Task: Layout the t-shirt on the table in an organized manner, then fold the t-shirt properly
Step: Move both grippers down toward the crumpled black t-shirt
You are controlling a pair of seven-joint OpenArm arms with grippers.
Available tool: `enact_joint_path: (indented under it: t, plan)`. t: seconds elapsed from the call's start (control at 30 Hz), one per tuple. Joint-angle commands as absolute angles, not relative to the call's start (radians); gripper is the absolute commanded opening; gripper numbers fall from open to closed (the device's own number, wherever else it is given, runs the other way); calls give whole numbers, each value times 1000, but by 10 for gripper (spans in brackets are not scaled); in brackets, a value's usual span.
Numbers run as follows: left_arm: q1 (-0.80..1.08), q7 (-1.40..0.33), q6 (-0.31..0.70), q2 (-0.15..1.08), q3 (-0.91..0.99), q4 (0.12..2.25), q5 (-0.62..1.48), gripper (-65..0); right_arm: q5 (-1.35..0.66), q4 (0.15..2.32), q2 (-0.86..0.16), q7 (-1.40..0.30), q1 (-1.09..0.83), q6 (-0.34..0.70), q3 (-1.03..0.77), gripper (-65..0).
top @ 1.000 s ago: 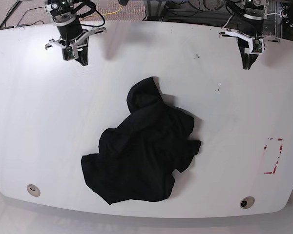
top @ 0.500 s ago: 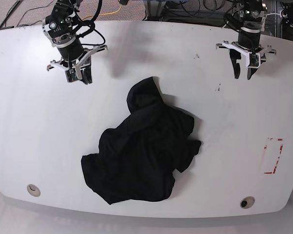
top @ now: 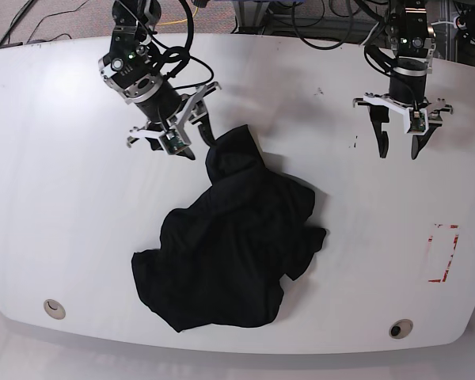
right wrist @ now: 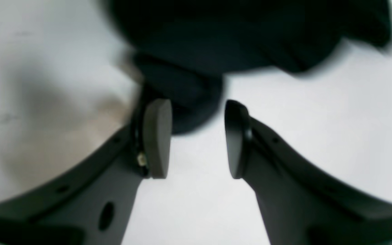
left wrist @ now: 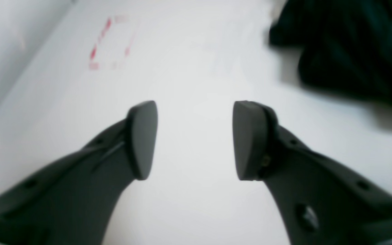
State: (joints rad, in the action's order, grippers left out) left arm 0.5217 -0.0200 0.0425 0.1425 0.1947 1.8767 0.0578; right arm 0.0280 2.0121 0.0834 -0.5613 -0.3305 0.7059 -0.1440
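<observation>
T-shirt (top: 231, 245) lies crumpled in a black heap at the middle of the white worktop (top: 63, 206), reaching from just above centre of the base view down toward the lower left, where its widest lobe ends near the front edge. It is bunched and creased, not spread out.

In the base view the right pincer (top: 191, 141) hangs at upper left, just beside the heap's top lobe, its jaws parted with nothing between them. Its wrist view shows the right pincer (right wrist: 197, 137) over bare white surface, with the t-shirt (right wrist: 243, 34) filling the top of the frame and a rounded fold of cloth just beyond the fingertips; the blur does not let me tell whether the left-hand fingertip touches the cloth.

At upper right of the base view the left pincer (top: 400, 149) points down over bare worktop, well apart from the shirt, jaws spread and empty. Its wrist view shows the left pincer (left wrist: 195, 139) open wide, the t-shirt (left wrist: 349, 44) at upper right and a red dashed mark (left wrist: 109, 44) at upper left. That mark (top: 443, 252) sits near the right edge in the base view. Two round grommets, one (top: 54, 309) at lower left and one (top: 400, 328) at lower right, sit near the front edge.
</observation>
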Motion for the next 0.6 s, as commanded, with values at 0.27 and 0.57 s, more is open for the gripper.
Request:
enact_joint_path:
  t: [0.27, 0.57]
  plan:
    - [470, -76, 38, 151, 203, 1897, 64, -282, 16, 2009, 84, -633, -249, 653, -68, -396]
    - [472, -76, 38, 188, 205, 1897, 64, -282, 15, 1913, 79, -636, -110, 591, -70, -396]
